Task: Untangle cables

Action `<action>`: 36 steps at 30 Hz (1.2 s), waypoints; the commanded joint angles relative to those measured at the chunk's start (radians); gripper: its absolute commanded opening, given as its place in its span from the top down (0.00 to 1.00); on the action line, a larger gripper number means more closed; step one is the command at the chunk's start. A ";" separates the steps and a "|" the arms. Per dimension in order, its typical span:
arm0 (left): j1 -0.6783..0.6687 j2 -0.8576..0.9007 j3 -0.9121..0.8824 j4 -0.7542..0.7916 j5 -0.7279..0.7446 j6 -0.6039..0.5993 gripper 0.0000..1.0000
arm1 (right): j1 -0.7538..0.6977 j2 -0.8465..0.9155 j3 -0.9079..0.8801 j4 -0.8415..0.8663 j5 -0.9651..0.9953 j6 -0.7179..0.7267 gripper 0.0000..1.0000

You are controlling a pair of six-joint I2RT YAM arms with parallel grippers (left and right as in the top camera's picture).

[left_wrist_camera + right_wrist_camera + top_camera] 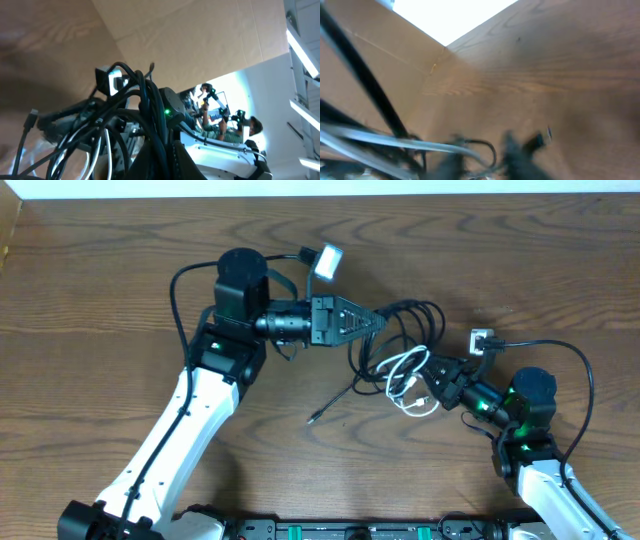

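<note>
While pinching the black cables [412,306] with the left gripper [382,323] mid-table [100,300], cannot tell the right gripper's closure beside the white cable [405,358].

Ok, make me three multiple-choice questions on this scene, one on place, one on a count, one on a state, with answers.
1. The tangle of thin black and white cables above the brown wooden table lies: A. between the left gripper and the right gripper; B. at the table's left edge; C. behind the left arm.
2. White cables: A. none; B. one; C. three.
3. The left gripper is: A. wide open; B. out of view; C. shut on black cables.
Answers: 1A, overhead shows it between them; 2B, only one white loop shows; 3C, its fingers pinch the black strands.
</note>
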 commanded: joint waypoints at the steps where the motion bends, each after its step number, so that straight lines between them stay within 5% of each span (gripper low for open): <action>1: -0.008 -0.015 0.016 0.010 0.034 -0.009 0.92 | 0.005 0.000 0.005 0.004 0.100 -0.020 0.99; 10: 0.006 -0.015 0.016 0.010 0.102 0.026 0.92 | -0.066 -0.001 0.005 -0.076 0.247 0.029 0.99; 30: 0.104 -0.015 0.016 0.010 0.101 0.072 0.92 | -0.412 -0.137 0.005 -0.259 0.116 0.028 0.98; 32: 0.104 -0.015 0.016 0.009 0.101 0.072 0.92 | -0.417 -0.147 0.005 -0.258 0.103 0.029 0.92; 34: 0.104 -0.015 0.016 0.009 0.102 0.093 0.92 | -0.417 -0.152 0.005 -0.248 0.069 0.037 0.67; 36: 0.104 -0.015 0.016 0.009 0.101 0.113 0.92 | -0.417 -0.153 0.005 -0.229 0.016 0.040 0.54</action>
